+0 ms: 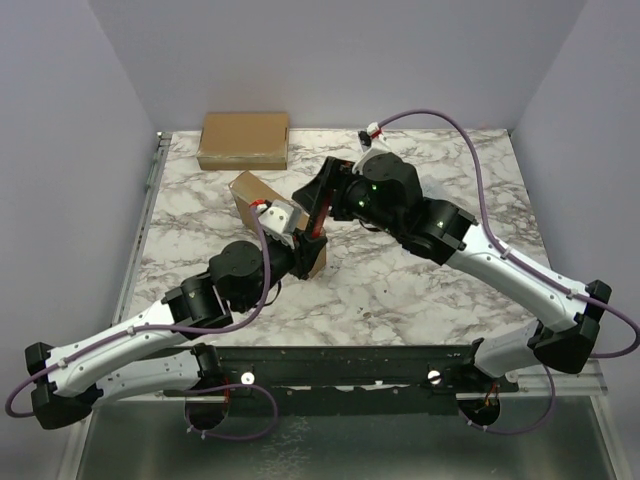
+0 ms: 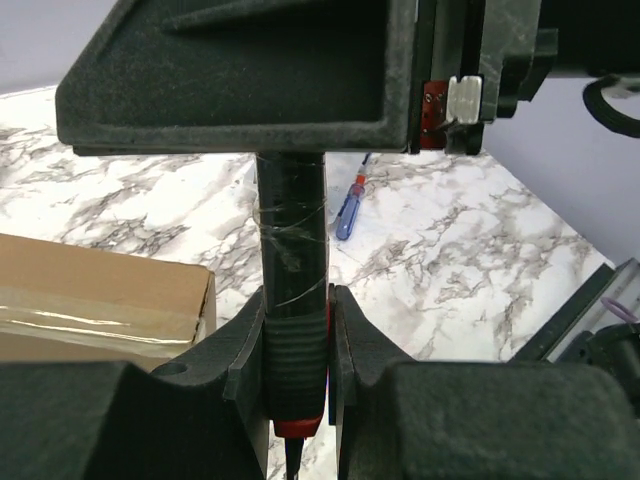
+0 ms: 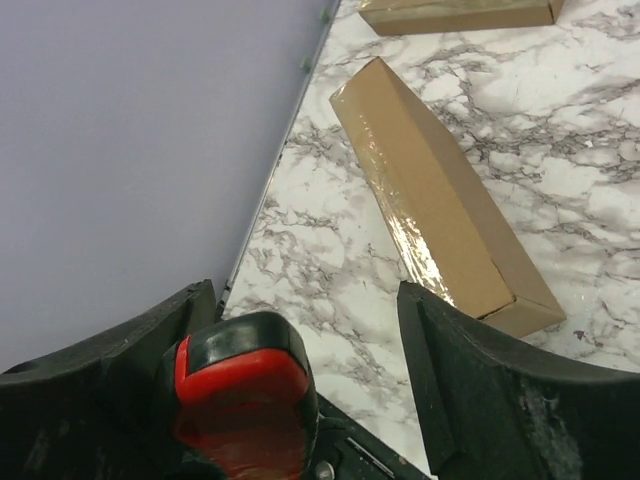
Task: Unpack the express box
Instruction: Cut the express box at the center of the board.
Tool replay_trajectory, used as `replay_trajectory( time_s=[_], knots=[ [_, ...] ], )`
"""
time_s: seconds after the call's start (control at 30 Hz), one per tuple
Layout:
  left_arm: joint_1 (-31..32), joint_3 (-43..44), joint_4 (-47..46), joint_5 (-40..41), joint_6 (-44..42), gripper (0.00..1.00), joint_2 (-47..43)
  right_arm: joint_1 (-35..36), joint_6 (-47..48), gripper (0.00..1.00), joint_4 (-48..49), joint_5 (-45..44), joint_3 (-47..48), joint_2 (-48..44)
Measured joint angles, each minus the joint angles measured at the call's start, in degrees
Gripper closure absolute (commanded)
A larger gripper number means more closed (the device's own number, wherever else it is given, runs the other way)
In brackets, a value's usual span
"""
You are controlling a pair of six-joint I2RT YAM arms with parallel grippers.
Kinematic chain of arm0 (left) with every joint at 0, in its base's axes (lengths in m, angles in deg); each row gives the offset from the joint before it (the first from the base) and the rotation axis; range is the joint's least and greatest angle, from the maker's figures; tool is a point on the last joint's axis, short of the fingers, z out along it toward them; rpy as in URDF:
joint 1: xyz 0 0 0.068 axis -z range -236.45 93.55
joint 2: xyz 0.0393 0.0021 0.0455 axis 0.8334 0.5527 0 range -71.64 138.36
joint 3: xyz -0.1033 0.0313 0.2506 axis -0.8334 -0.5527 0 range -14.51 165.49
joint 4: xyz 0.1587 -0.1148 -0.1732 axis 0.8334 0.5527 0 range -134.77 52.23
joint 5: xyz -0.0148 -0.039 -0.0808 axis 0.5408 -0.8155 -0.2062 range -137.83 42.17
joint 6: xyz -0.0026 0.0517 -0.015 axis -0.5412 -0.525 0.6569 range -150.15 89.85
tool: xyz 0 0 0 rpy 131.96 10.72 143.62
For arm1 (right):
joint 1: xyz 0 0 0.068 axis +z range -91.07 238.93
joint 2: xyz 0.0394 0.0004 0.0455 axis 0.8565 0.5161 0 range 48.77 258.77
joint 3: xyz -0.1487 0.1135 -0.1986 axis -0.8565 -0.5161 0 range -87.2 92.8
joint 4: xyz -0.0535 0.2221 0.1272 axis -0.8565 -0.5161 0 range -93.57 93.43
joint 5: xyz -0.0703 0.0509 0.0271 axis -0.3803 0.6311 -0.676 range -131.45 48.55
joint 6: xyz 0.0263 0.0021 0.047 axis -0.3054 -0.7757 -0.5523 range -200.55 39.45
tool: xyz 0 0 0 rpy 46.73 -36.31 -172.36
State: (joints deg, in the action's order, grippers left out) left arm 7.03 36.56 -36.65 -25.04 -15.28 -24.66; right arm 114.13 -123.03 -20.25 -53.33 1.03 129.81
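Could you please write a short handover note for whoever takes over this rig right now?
Left gripper: shut on the black tool, at its ribbed handle.
Right gripper: open around the tool's red end, not gripping.
Boxes: nearer box beside the grippers, closed, tape on; second box at the far left of the table, closed.
Blue screwdriver lies on the table.
Done: tool picked up.
Left: cut tape, open box, empty it.
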Motion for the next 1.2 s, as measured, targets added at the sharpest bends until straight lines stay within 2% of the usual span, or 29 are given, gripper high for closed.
replay_trajectory(
  time_s=[0.1, 0.13, 0.2, 0.23, 0.3, 0.33, 0.4, 0.53, 0.63, 0.8, 1.07, 1.2],
  knots=[
    [0.00, 0.00, 0.22, 1.18, -0.61, 1.00, 0.70, 1.09, -0.57, 0.49, -0.35, -2.01, -0.09, 0.20],
    [0.02, 0.00, 0.20, 1.38, -0.66, 0.94, 0.90, 1.25, -0.68, 0.60, 0.09, -2.03, -0.26, 0.20],
    [0.02, 0.00, 0.22, 2.05, -0.59, 0.62, 1.53, 1.53, 0.00, 0.96, 1.18, -1.99, -0.90, 0.20],
    [0.02, 0.02, 0.55, 2.86, -0.24, 0.51, 1.95, 1.53, 1.16, 0.99, 2.21, -2.08, -1.90, 0.15],
    [0.04, 0.22, 2.01, 4.70, 1.09, 0.32, 2.73, 1.49, 2.80, 1.00, 5.90, -1.77, -5.14, -0.20],
    [-0.07, 0.81, 3.30, 6.23, 2.51, 0.26, 3.43, 1.42, 4.42, 1.00, 7.98, -2.21, -7.54, -0.57],
    [-0.76, 2.14, 6.03, 8.04, 5.86, 0.20, 4.11, 1.29, 6.84, 1.00, 10.38, -3.61, -12.02, -1.11],
    [-3.13, 3.21, 13.09, 9.22, 12.57, 0.20, 2.67, -0.61, 11.56, 1.00, 14.05, -4.52, -16.31, -1.33],
    [-6.32, 3.21, 18.51, 10.16, 18.29, 0.30, -0.09, -1.81, 16.57, 0.99, 19.04, -4.81, -17.86, -2.40],
    [-12.85, 3.26, 23.96, 9.31, 27.41, 0.33, -2.01, -1.99, 23.02, 0.99, 27.34, -7.17, -18.01, -3.43],
    [-24.22, 2.84, 20.79, -5.07, 33.38, 0.50, 7.91, -1.46, 31.82, 0.99, 37.20, -9.16, -19.71, -0.96],
    [-29.24, -0.11, 17.49, -11.56, 35.71, 0.52, 8.28, -1.18, 35.65, 0.99, 39.78, -9.09, -21.07, 0.87]
  ],
)
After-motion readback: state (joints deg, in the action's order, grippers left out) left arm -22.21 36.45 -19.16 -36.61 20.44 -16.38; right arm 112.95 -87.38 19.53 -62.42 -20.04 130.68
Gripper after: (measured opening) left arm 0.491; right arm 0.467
